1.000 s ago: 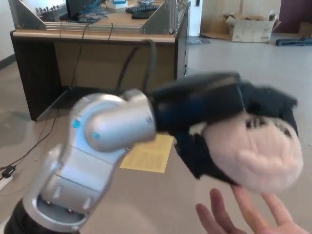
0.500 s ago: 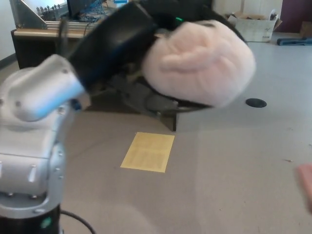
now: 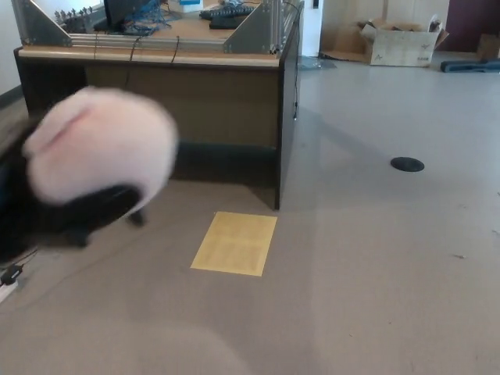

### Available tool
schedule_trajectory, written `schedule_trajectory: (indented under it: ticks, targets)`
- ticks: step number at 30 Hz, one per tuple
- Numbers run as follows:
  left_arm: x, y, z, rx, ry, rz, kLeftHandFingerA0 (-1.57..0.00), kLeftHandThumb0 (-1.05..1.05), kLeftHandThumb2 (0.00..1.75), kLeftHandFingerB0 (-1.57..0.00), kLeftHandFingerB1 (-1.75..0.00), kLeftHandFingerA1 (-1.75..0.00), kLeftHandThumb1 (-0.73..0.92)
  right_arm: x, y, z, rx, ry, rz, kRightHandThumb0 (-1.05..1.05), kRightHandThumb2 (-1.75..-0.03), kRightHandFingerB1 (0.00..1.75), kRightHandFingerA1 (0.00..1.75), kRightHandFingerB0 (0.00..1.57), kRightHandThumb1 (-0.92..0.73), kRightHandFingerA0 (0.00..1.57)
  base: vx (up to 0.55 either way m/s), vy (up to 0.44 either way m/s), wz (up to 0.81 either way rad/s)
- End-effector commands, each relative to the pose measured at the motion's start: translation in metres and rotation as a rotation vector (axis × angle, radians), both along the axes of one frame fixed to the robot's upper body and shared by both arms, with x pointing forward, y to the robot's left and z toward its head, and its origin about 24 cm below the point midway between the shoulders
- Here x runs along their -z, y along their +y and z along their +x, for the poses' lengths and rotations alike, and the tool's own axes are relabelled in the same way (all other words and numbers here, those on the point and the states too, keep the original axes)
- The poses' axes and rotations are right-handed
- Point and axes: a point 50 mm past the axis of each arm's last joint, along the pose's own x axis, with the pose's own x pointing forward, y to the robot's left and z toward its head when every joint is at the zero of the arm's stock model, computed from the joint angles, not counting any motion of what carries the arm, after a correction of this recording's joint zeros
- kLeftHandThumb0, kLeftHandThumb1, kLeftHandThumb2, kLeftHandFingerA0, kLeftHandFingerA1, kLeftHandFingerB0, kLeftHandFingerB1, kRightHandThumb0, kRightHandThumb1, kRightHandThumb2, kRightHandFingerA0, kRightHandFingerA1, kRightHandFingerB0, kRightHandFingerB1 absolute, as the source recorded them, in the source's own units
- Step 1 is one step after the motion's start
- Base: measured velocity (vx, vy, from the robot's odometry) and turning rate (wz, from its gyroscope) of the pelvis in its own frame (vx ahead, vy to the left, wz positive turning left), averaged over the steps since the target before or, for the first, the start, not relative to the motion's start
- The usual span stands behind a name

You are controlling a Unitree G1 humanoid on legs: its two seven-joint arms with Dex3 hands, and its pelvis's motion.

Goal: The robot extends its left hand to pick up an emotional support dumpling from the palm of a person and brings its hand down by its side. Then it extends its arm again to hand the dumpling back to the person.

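One dumpling (image 3: 98, 144) atop left hand (image 3: 66, 215)

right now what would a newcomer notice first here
A blurred pale pink dumpling fills the picture's left, held in the black left hand beneath it. Behind it stands a dark desk strung with cables, and a yellow sheet lies on the floor before the desk's corner. Far back sits a cardboard box.

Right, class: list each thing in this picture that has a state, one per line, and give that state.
dumpling: held in the left hand, off the floor, blurred
left hand: shut on the dumpling, at picture left
yellow sheet: lying flat on the floor
cardboard box: open, on the floor
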Motion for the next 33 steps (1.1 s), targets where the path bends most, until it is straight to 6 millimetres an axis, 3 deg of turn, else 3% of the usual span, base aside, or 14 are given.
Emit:
schedule_trajectory:
  ticks: [1,2,13,14,16,17,18,22,24,25,26,27,28,33]
  targets:
    - [0.129,0.061,-0.063,0.040,0.480,-0.561,-0.98,-0.34,0.62,-0.79,-0.66,-1.05,0.75,-0.002,-0.023,-0.008,0.065,-0.062,0.000,-0.49,-0.61,0.36,0.60,0.45,-0.69,0.75,0.00,0.000,0.00]
    - [0.147,0.067,-0.074,0.005,0.524,-0.598,-0.94,-0.34,0.63,-0.73,-0.70,-1.12,0.77,0.000,-0.024,-0.011,0.071,-0.055,0.000,-0.54,-0.89,0.50,0.69,0.38,-0.56,0.70,0.00,0.000,0.00]
    - [0.181,0.085,-0.088,-0.137,0.669,-0.678,-0.97,-0.32,0.59,-0.80,-0.59,-1.29,0.65,0.000,-0.030,-0.012,0.092,-0.058,0.009,-0.55,-0.89,0.50,0.69,0.39,-0.55,0.70,0.00,0.000,0.00]
    - [0.182,0.086,-0.088,-0.140,0.673,-0.680,-0.93,-0.30,0.60,-0.78,-0.61,-1.35,0.66,0.000,-0.031,-0.012,0.093,-0.059,0.009,-0.51,-0.61,0.36,0.60,0.45,-0.69,0.76,0.00,0.000,0.00]
    - [0.184,0.086,-0.088,-0.140,0.678,-0.681,-0.87,-0.29,0.60,-0.77,-0.63,-1.39,0.68,0.000,-0.031,-0.013,0.093,-0.061,0.007,-0.51,-0.61,0.36,0.60,0.46,-0.69,0.76,0.00,0.000,0.00]
    - [0.187,0.087,-0.088,-0.132,0.687,-0.694,-0.83,-0.30,0.61,-0.80,-0.64,-1.31,0.67,0.001,-0.031,-0.014,0.094,-0.061,0.005,-0.55,-0.89,0.51,0.69,0.39,-0.55,0.71,0.00,0.000,0.00]
    - [0.189,0.087,-0.089,-0.130,0.690,-0.702,-0.83,-0.31,0.61,-0.81,-0.63,-1.26,0.66,0.001,-0.031,-0.014,0.095,-0.061,0.007,-0.52,-0.61,0.36,0.60,0.46,-0.69,0.76,0.00,0.000,0.00]
    - [0.196,0.090,-0.088,-0.136,0.715,-0.729,-0.84,-0.34,0.61,-0.79,-0.63,-1.26,0.66,0.001,-0.031,-0.013,0.099,-0.061,0.013,-0.50,-0.61,0.36,0.60,0.46,-0.69,0.76,0.00,0.000,0.00]
    - [0.197,0.090,-0.087,-0.139,0.712,-0.726,-0.85,-0.33,0.61,-0.78,-0.65,-1.25,0.68,0.001,-0.031,-0.013,0.099,-0.064,0.013,-0.50,-0.61,0.36,0.60,0.47,-0.69,0.76,0.00,0.000,0.00]
    - [0.198,0.091,-0.087,-0.140,0.713,-0.727,-0.85,-0.33,0.61,-0.77,-0.67,-1.22,0.70,0.001,-0.031,-0.013,0.100,-0.063,0.013,-0.54,-0.89,0.51,0.69,0.40,-0.55,0.71,0.00,0.000,0.00]
    - [0.199,0.091,-0.087,-0.141,0.716,-0.729,-0.85,-0.33,0.61,-0.77,-0.67,-1.22,0.70,0.001,-0.031,-0.012,0.100,-0.062,0.013,-0.54,-0.89,0.51,0.69,0.40,-0.55,0.71,0.00,0.000,0.00]
    - [0.200,0.092,-0.087,-0.150,0.737,-0.737,-0.87,-0.24,0.60,-0.78,-0.65,-1.25,0.65,0.000,-0.030,-0.012,0.098,-0.066,0.014,-0.51,-0.61,0.36,0.60,0.47,-0.69,0.76,0.00,0.000,0.00]
    - [0.201,0.093,-0.087,-0.155,0.737,-0.735,-0.87,-0.23,0.60,-0.78,-0.64,-1.27,0.65,0.000,-0.030,-0.012,0.098,-0.067,0.013,-0.55,-0.89,0.51,0.69,0.40,-0.55,0.71,0.00,0.000,0.00]
    - [0.204,0.096,-0.088,-0.199,0.754,-0.738,-0.85,-0.21,0.61,-0.79,-0.65,-1.29,0.67,0.001,-0.030,-0.013,0.097,-0.065,0.013,-0.55,-0.89,0.51,0.69,0.41,-0.56,0.70,0.00,0.000,0.00]
